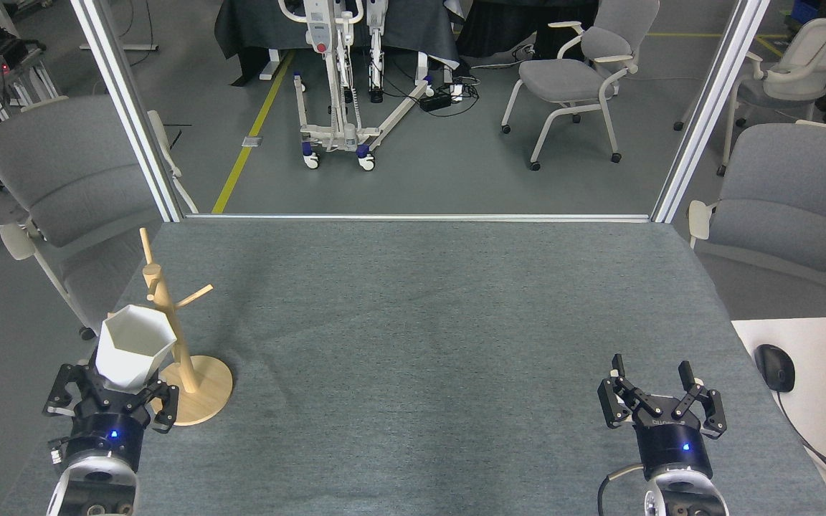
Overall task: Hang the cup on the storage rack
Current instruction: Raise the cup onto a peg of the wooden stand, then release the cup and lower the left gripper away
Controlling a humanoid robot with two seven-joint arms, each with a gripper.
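While the left gripper clamps its fingers around the narrow base of the cup, the white faceted mug rides upright at the near-left corner of the grey surface, its hexagonal mouth opening upward and tipped slightly away from the robot, its long axis close to vertical. The cup sits just in front of the storage rack, overlapping the slanted wooden post from this angle; whether the two touch cannot be told. The cup's handle is not visible, so which way it faces is unclear. The rack's post leans up and to the left from its round base, with short pegs jutting out near the top. To hang the cup well, the arm would likely need to turn the handle toward a free peg, line the loop up with the peg's tip, and slide it on gently without nudging the light rack. The right gripper hovers well apart at the near right, fingers spread wide and empty.
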